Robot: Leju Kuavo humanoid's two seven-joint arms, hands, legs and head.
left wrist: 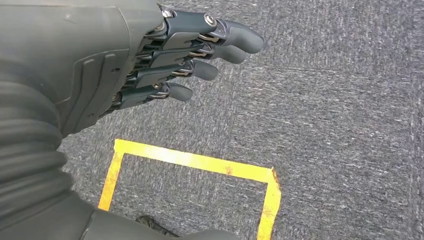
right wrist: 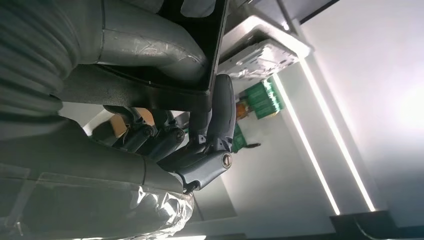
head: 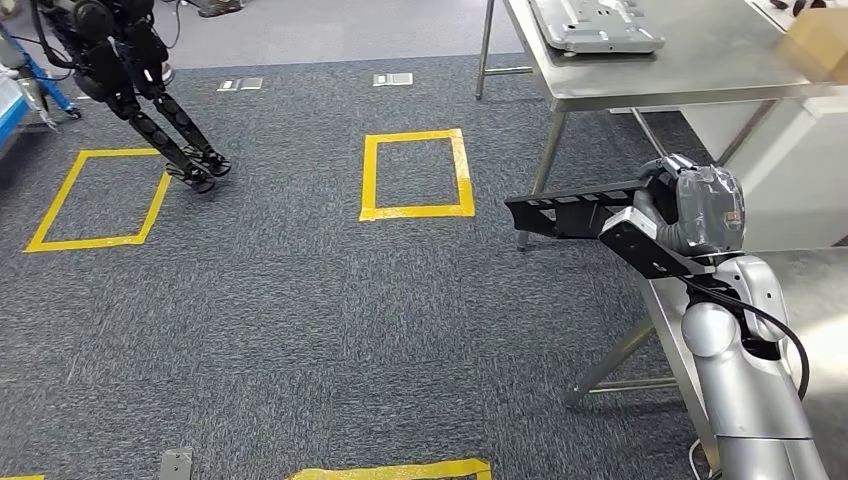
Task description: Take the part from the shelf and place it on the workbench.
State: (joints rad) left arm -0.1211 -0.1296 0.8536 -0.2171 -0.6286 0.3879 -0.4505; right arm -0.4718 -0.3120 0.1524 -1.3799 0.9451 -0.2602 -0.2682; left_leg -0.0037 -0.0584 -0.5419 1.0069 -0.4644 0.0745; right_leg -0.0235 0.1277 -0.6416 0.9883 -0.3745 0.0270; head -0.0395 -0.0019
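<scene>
My right hand [head: 690, 205] grips a flat black part [head: 575, 212] that juts out to the left, level, over the carpet beside the steel workbench [head: 700, 75]. In the right wrist view the fingers [right wrist: 217, 120] curl around the part's dark edge [right wrist: 150, 92], with the thumb pressing on its face. My left hand [left wrist: 195, 55] hangs over the grey carpet with its fingers stretched out and apart, holding nothing.
A silver metal plate [head: 600, 25] lies on the workbench, and a cardboard box [head: 815, 45] sits at its right end. Yellow tape squares [head: 415, 175] mark the carpet. Another black robot [head: 130, 80] stands at the far left. A second steel table edge [head: 670, 330] is near my right arm.
</scene>
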